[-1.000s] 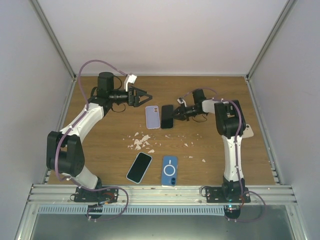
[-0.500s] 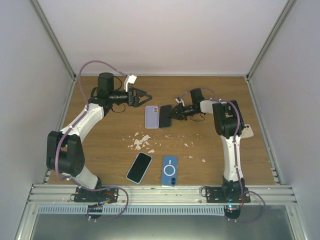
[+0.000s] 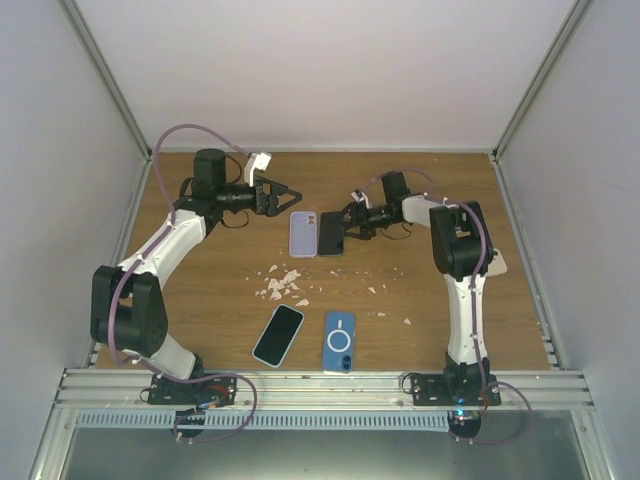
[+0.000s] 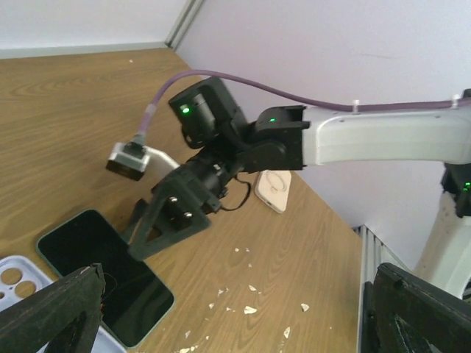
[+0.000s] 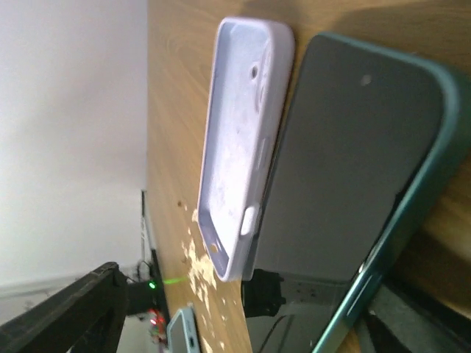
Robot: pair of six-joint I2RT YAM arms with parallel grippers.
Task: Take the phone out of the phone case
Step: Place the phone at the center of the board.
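We see a wooden table [image 3: 210,290]. On it a lilac phone case [image 3: 303,234] and a dark phone [image 3: 332,233] lie edge to edge. White crumbs [image 3: 281,283] are scattered mid-table. Near the front lie a black phone [image 3: 278,335] and a blue case [image 3: 339,341].

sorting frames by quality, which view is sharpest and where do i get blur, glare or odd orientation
Top external: evenly lit and sharp, soft shadows only, phone and case small. Left wrist: right arm sharp, its own fingers dark and blurred at the bottom corners. Right wrist: picture turned sideways, table running vertically; dull sheen on the phone screen.
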